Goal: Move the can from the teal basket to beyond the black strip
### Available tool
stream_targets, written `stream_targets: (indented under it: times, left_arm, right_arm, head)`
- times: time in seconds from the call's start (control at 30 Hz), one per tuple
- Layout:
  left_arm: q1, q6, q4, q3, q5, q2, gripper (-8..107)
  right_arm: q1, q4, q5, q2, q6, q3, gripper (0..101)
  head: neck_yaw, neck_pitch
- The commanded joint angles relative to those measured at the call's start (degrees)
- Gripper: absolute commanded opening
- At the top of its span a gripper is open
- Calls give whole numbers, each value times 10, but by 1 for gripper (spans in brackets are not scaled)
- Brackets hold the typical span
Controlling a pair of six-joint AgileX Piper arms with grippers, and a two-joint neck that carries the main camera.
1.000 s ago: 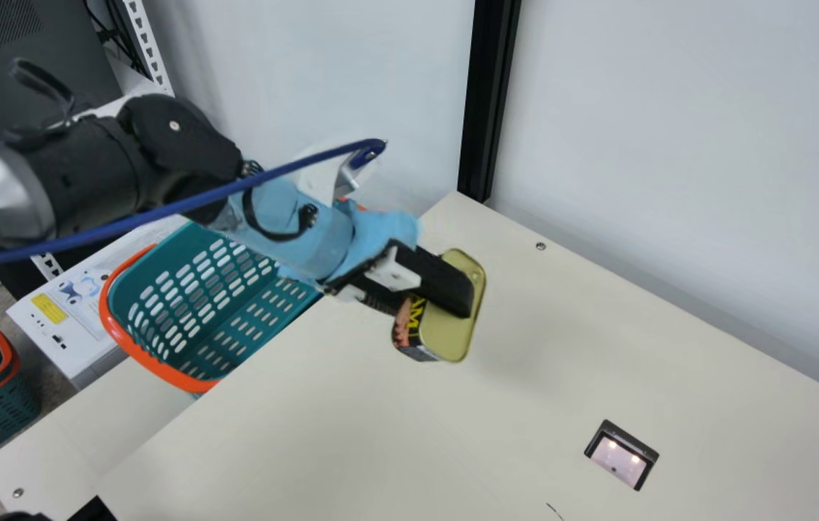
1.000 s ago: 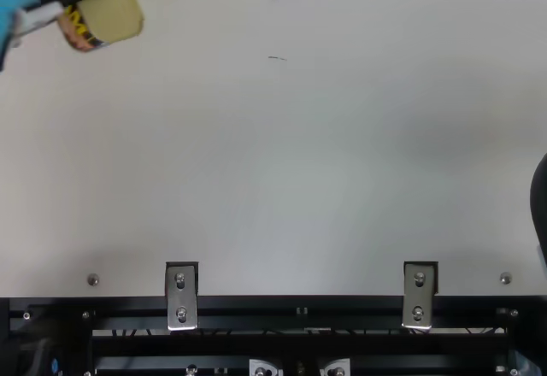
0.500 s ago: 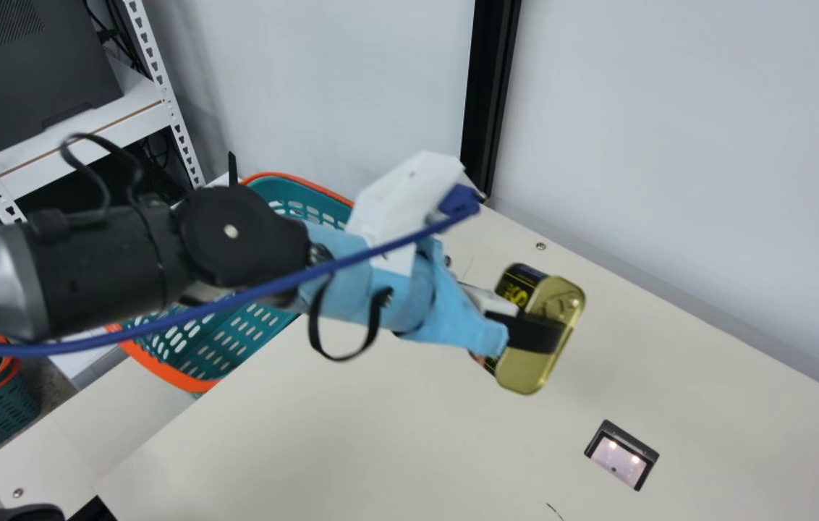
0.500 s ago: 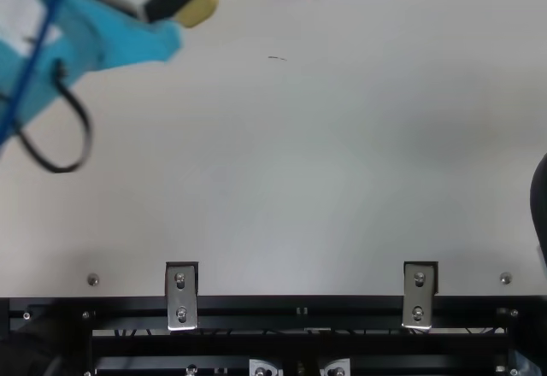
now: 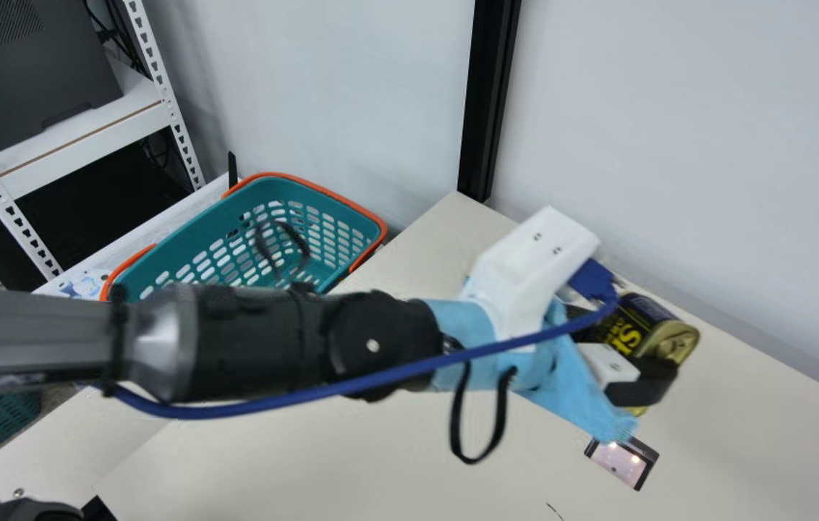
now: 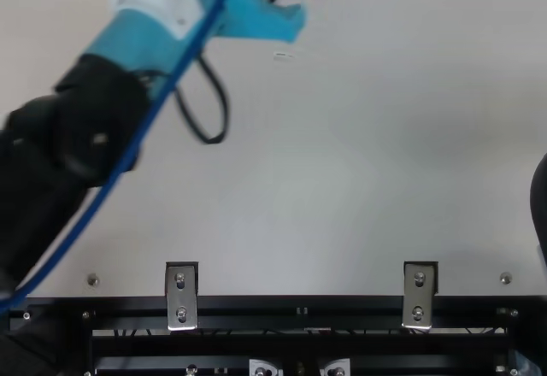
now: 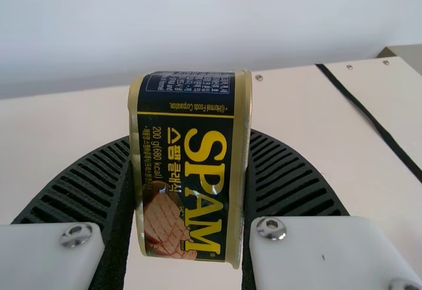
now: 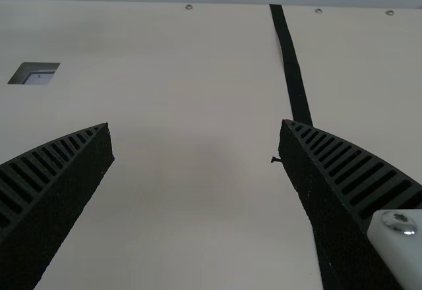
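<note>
While the left gripper (image 5: pixel 630 356) has the can (image 5: pixel 673 340) pinched by its flat ends, right gripper (image 8: pixel 196 132) has its jaws wide. Can is between the left jaws, short of the black strip (image 8: pixel 293 66). In right wrist view, strip starts past those jaws and runs back behind one finger; table cutout (image 8: pixel 39 78) is beyond the opposite fingertip. Teal basket (image 5: pixel 286 239): well apart from left jaws, back on their arm side.

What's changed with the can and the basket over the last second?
Gripped by the left hand, the can has swung rightward in the main view, farther from the teal basket beside the table, its lid now turned more aside. Nothing was released; the basket stayed put.
</note>
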Motion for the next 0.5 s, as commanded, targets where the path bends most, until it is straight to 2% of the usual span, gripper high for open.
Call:
stream_targets:
  times: [0.0, 0.23, 0.47]
  left_arm:
    - [-16, -33, 26, -9, -29, 25, 10]
    - [-38, -164, 145, -31, -76, 95, 10]
    - [-27, -297, 282, -28, -129, 159, 10]
  right_arm:
    - [0, 0, 0, 0, 0, 0, 101]
    - [0, 0, 0, 0, 0, 0, 101]
    - [0, 0, 0, 0, 0, 0, 101]
  head:
    - [19, -35]
    - [19, -35]
    - [19, -35]
